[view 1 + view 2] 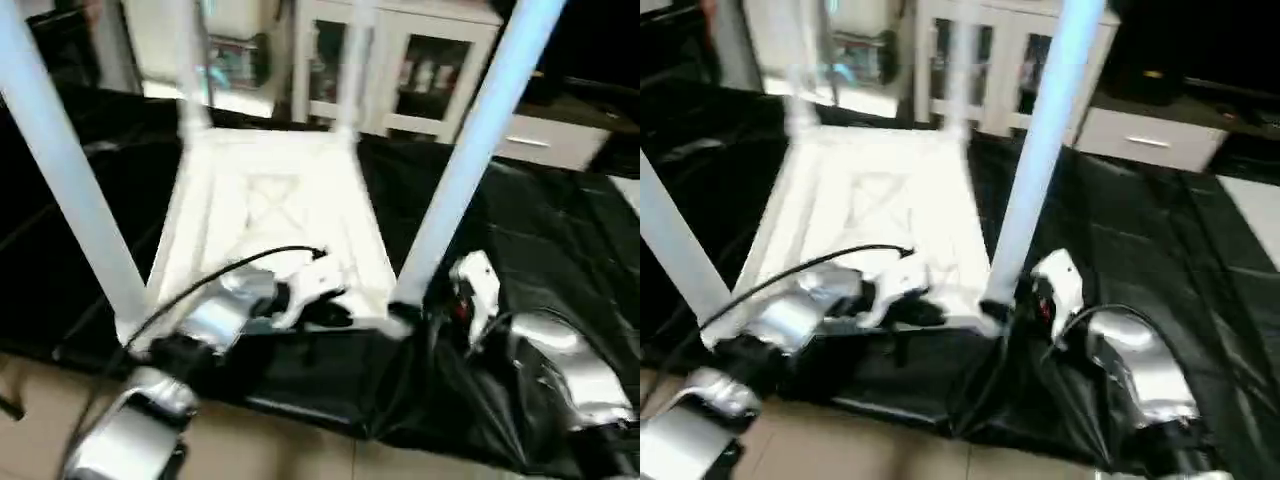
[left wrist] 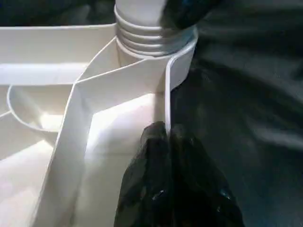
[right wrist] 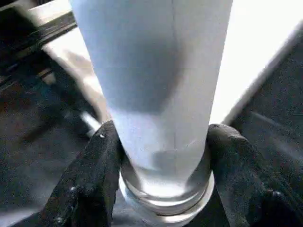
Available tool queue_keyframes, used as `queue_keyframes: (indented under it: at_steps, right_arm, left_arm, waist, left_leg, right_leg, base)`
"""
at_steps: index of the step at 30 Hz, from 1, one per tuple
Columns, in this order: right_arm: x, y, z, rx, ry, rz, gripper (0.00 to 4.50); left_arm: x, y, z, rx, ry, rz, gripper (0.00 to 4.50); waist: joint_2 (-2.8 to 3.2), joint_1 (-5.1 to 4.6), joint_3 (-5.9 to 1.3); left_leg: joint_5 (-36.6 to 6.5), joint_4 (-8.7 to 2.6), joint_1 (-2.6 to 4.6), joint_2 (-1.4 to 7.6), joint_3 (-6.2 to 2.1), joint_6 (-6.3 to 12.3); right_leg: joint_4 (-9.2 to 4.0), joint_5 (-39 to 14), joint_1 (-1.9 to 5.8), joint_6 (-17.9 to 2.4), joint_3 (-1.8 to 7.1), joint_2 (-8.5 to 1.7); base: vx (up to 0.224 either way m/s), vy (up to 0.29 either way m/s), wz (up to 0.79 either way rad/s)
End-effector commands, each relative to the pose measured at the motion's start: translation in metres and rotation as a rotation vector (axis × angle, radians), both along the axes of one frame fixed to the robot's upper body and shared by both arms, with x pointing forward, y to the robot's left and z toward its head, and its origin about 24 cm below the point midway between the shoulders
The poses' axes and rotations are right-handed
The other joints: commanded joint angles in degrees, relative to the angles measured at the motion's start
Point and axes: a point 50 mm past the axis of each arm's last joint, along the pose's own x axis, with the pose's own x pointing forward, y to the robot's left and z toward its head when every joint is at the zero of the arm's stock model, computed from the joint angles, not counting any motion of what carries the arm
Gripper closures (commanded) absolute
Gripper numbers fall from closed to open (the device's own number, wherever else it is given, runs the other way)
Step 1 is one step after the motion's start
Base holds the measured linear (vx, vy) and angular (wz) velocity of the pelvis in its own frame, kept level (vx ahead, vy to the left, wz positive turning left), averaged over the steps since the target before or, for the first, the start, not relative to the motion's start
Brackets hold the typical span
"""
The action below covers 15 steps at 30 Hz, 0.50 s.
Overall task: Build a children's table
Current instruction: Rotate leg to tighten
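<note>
The white tabletop [image 1: 270,200] lies upside down on black cloth, its X-ribbed underside facing up. Tube legs stand in its corner sockets: a near left leg [image 1: 60,160], a near right leg [image 1: 470,150] and two far legs [image 1: 190,70] [image 1: 350,80]. My left gripper [image 2: 168,130] is shut on the thin near rim [image 2: 165,90] of the tabletop, close to the near right socket, where the leg's ribbed end [image 2: 147,33] sits. My right gripper [image 3: 163,132] is closed around the base of the near right leg [image 3: 151,71], with a black finger [image 3: 94,165] pressed on each side.
Black cloth [image 1: 540,230] covers the work surface and hangs over its near edge above a tan floor [image 1: 260,450]. White cabinets [image 1: 400,60] stand behind. A black cable [image 1: 200,280] runs along my left forearm over the tabletop.
</note>
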Motion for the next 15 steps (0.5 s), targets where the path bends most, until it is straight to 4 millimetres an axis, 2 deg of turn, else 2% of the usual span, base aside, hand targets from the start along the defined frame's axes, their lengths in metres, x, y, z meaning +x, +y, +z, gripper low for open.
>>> queue_keyframes:
  at_steps: [1, 2, 3, 4, 5, 6, 7, 8, 9, 10, 11, 12, 15]
  right_arm:
    - [0.012, 0.009, -0.009, -0.024, 0.042, -0.185, 2.12]
    - [0.019, 0.014, -0.013, -0.01, 0.054, -0.321, 2.12]
    - [0.022, 0.018, -0.015, -0.003, 0.064, -0.39, 2.12]
    - [0.023, 0.018, -0.015, -0.002, 0.065, -0.402, 2.12]
    - [0.03, 0.036, -0.02, -0.028, 0.062, -0.479, 2.12]
    - [0.03, 0.037, -0.02, -0.029, 0.062, -0.48, 2.13]
    - [0.034, 0.048, -0.021, -0.051, 0.05, -0.496, 2.13]
    - [0.039, 0.059, -0.022, -0.084, 0.032, -0.525, 2.14]
    - [0.039, 0.059, -0.022, -0.084, 0.032, -0.525, 2.14]
    - [0.043, 0.066, -0.021, -0.088, 0.028, -0.531, 2.14]
    - [0.044, 0.067, -0.021, -0.088, 0.027, -0.535, 2.18]
    - [0.047, 0.072, -0.015, -0.04, 0.01, -0.523, 2.28]
    - [0.049, 0.074, -0.005, 0.033, -0.03, -0.48, 2.41]
  left_arm:
    - [0.009, -0.02, 0.003, -0.046, -0.026, 0.124, 4.5]
    - [0.016, -0.028, 0.004, -0.077, -0.019, 0.218, 4.5]
    - [0.019, -0.032, 0.005, -0.092, -0.01, 0.267, 4.5]
    - [0.019, -0.032, 0.005, -0.095, -0.007, 0.275, 4.5]
    - [0.027, -0.037, 0.005, -0.051, -0.085, 0.369, 4.5]
    - [0.028, -0.037, 0.005, -0.05, -0.088, 0.372, 4.5]
    - [0.032, -0.039, 0.007, -0.032, -0.136, 0.417, 4.5]
    - [0.034, -0.042, 0.007, -0.008, -0.176, 0.43, 4.5]
    - [0.034, -0.042, 0.007, -0.008, -0.176, 0.43, 4.5]
    - [0.034, -0.044, 0.007, 0.005, -0.201, 0.417, 4.5]
    - [0.034, -0.044, 0.007, 0.008, -0.205, 0.413, 4.5]
    - [0.035, -0.045, 0.008, 0.012, -0.221, 0.391, 4.5]
    - [0.033, -0.043, 0.007, 0.024, -0.226, 0.333, 4.5]
  waist:
    - [0.36, -0.8, -2.0]
    - [-0.16, -1.12, -2.33]
    - [-0.15, -1.47, -2.21]
    - [-0.02, -1.65, -2.1]
    - [0.6, -1.87, -2.02]
    - [0.59, -2.13, -1.9]
    - [0.63, -2.64, -1.98]
    - [1.38, -2.76, -2.02]
    - [1.44, -2.97, -2.02]
    - [1.31, -3.09, -1.94]
    - [1.64, -3.28, -1.73]
    - [1.41, -3.48, -1.79]
    - [1.24, -3.46, -1.67]
  left_leg:
    - [-27.07, -5.04, 0.27, 0.58, -1.01, -0.95]
    - [-26.16, -4.98, -0.17, 0.4, -1.37, -1.2]
    - [-25.35, -4.98, -0.46, 0.28, -1.19, -1.06]
    - [-25.51, -4.92, -0.08, 0.2, -1.1, -0.62]
    - [-26.01, -4.82, 0.04, 0.11, -1.12, 0.03]
    - [-26.75, -4.79, 0.16, 0.1, -1.05, 0.1]
    - [-28.1, -4.77, 0.32, 0.13, -1.27, 0.14]
    - [-28.21, -5.08, -0.06, 0.33, -1.56, 0.27]
    - [-28.53, -5.17, -0.15, 0.47, -1.61, 0.25]
    - [-28.29, -5.53, -0.71, 0.51, -1.83, 0.4]
    - [-29.28, -5.73, -0.53, 0.62, -1.9, 0.57]
    - [-29.94, -5.43, -0.08, 0.43, -1.77, 0.72]
    - [-29.53, -5.39, 0.02, 0.44, -1.53, 1.47]
  right_leg:
    - [-5.54, -35.43, 1.05, -3.9, 0.19, -1.41]
    - [-5.57, -34.57, 1.78, -3.7, -0.21, -1.59]
    - [-5.6, -34.19, 1.64, -3.71, -0.09, -1.41]
    - [-6.02, -34.52, 1.3, -3.83, -0.33, -1.46]
    - [-6.27, -34.79, 1.23, -3.99, -0.45, -1.53]
    - [-6.59, -35.24, 0.94, -3.81, -0.57, -1.44]
    - [-6.68, -35.21, 1.13, -3.82, -1.12, -1.38]
    - [-6.68, -33.69, 1.91, -3.89, -1.57, -1.67]
    - [-6.73, -32.72, 2.0, -4.02, -1.74, -1.65]
    - [-6.56, -30.74, 2.78, -4.06, -2.02, -1.76]
    - [-6.67, -29.95, 2.5, -4.74, -2.08, -1.81]
    - [-6.98, -29.65, 2.24, -5.39, -2.21, -1.97]
    - [-6.85, -28.86, 2.12, -6.46, -2.16, -2.16]
  base:
    - [0.0, 0.0, 0.0]
    - [0.0, 0.0, 0.0]
    - [0.0, 0.0, 0.0]
    - [0.0, 0.0, 0.0]
    - [0.0, 0.0, 0.0]
    - [0.0, 0.0, 0.0]
    - [0.0, 0.0, 0.0]
    - [0.0, 0.0, 0.0]
    - [0.0, 0.0, 0.0]
    - [0.0, 0.0, 0.0]
    - [0.0, 0.0, 0.0]
    - [0.0, 0.0, 0.0]
    - [0.0, 0.0, 0.0]
